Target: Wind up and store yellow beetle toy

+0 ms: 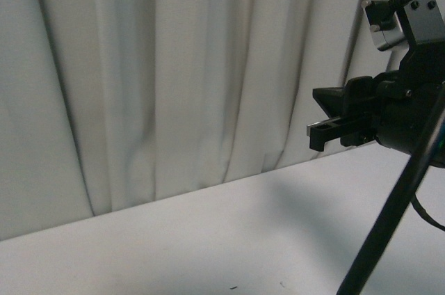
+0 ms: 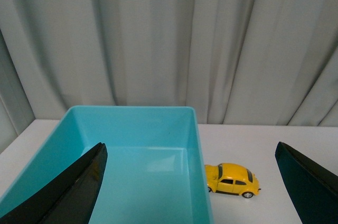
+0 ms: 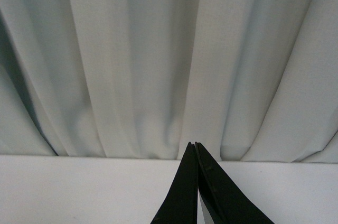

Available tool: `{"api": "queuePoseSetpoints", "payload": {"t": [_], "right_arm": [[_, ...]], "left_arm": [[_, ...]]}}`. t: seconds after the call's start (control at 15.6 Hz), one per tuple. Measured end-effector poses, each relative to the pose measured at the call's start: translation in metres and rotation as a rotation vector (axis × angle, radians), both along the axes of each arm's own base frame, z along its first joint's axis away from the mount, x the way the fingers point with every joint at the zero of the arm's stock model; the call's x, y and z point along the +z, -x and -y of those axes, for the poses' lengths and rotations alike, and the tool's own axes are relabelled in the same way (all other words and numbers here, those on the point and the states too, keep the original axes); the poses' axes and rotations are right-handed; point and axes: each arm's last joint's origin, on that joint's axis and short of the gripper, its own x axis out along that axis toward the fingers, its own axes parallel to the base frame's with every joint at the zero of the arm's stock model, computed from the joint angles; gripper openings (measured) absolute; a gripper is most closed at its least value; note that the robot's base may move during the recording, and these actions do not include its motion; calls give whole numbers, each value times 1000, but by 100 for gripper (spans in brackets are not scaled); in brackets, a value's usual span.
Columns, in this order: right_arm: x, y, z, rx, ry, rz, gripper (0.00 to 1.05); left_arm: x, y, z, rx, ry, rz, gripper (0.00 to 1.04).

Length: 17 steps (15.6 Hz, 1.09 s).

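Observation:
The yellow beetle toy [image 2: 232,179] stands on its wheels on the white table, right beside the outer wall of a turquoise bin [image 2: 198,176]. In the left wrist view my left gripper [image 2: 190,182] is open wide, its two black fingers [image 2: 79,192] spread either side of the bin's near corner and the toy, well back from both. My right gripper [image 3: 194,147] is shut with nothing between its tips, aimed at the curtain over bare table. In the front view the right arm [image 1: 389,107] hangs raised at the right edge; the toy and bin are out of that view.
A pale pleated curtain [image 1: 174,72] closes off the back of the white table [image 1: 243,239]. The turquoise bin is empty inside. A black cable [image 1: 389,218] slants down across the lower right of the front view.

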Motion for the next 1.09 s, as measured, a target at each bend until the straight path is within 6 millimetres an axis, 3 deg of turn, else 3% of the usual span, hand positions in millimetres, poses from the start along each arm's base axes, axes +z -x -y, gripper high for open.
{"api": "queuePoseSetpoints", "payload": {"t": [0.13, 0.38, 0.58, 0.77, 1.09], "right_arm": [[4, 19, -5, 6, -13, 50, 2], [-9, 48, -18, 7, -20, 22, 2], [-11, 62, -18, 2, -21, 25, 2], [-26, 74, -18, 2, -22, -4, 2], [-16, 102, -18, 2, -23, 40, 2]], "left_arm": [[0, 0, 0, 0, 0, 0, 98], [0, 0, 0, 0, 0, 0, 98], [0, 0, 0, -1, 0, 0, 98], [0, 0, 0, 0, 0, 0, 98], [0, 0, 0, 0, 0, 0, 98]]}}
